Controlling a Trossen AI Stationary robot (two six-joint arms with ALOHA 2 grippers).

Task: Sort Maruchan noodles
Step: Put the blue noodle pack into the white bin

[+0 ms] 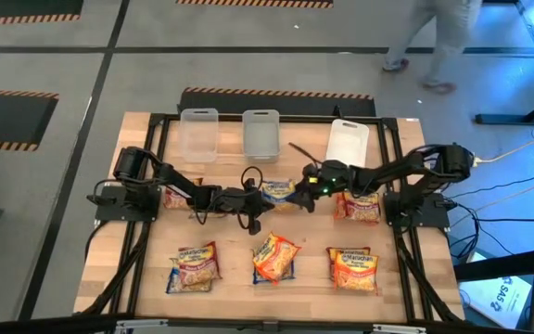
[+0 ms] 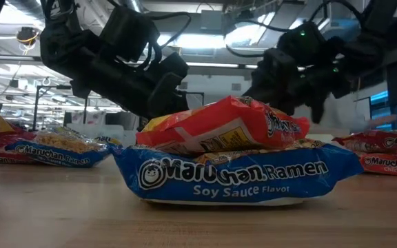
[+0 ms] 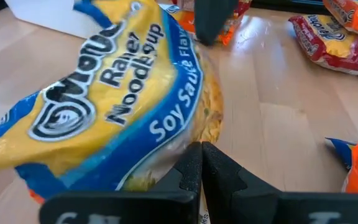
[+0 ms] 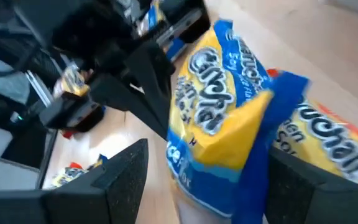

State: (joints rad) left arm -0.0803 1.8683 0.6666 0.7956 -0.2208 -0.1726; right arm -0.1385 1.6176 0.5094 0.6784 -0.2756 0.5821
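Item: a blue Soy Sauce packet (image 2: pixel 219 178) is lying nearest the low camera, an orange packet (image 2: pixel 226 124) resting on it. At the high view's centre, a blue-and-yellow packet (image 4: pixel 222 143) is sitting between the right gripper's (image 4: pixel 197 180) wide-spread fingers. The left gripper (image 3: pixel 199 168) is pinching that packet's edge, fingers together.

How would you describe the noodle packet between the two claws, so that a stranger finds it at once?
Look at the wooden table, at its middle, just in front of the three tubs. There the blue-and-yellow packet lies between both arms. It sits mid-table by a yellow one with orange-red edges; other packets lie at the sides and front.
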